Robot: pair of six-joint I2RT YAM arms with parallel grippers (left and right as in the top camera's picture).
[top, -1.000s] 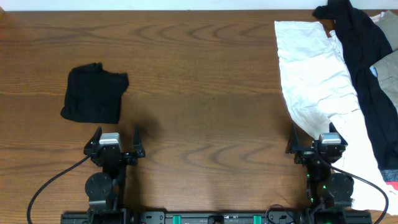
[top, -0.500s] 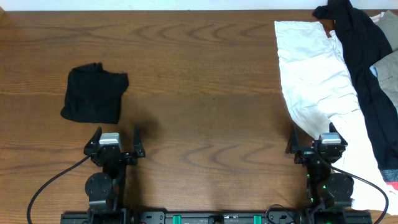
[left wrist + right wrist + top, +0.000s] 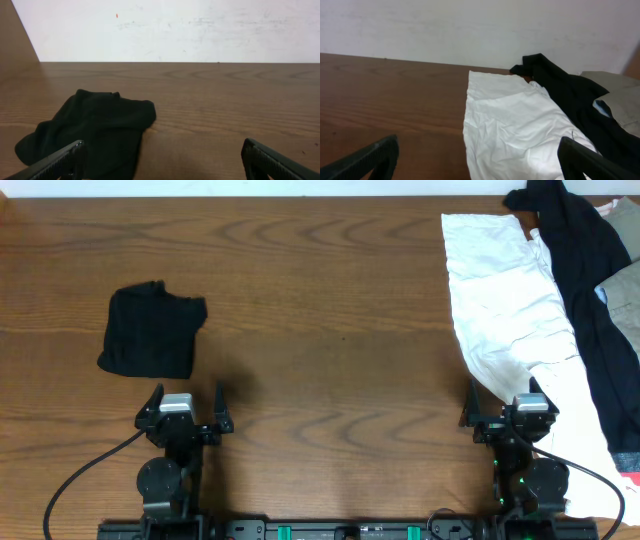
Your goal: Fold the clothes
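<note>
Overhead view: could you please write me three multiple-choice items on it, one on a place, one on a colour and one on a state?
1. Where does the black bundle lie?
A. Just ahead of the left gripper
B. At the far right
C. Dead centre

2. What colour is the large shirt ahead of the right gripper?
A. Red
B. White
C. Green

3. How do the two grippers stand?
A. Both open, holding nothing
B. Left shut on the bundle
C. Right shut on the shirt

Answers:
1 A: the bundle sits on the left side, a little beyond the left gripper's fingers.
2 B: the wrinkled shirt is plainly white against the brown wood.
3 A: in both wrist views the fingers stand wide apart with no cloth between them.
</note>
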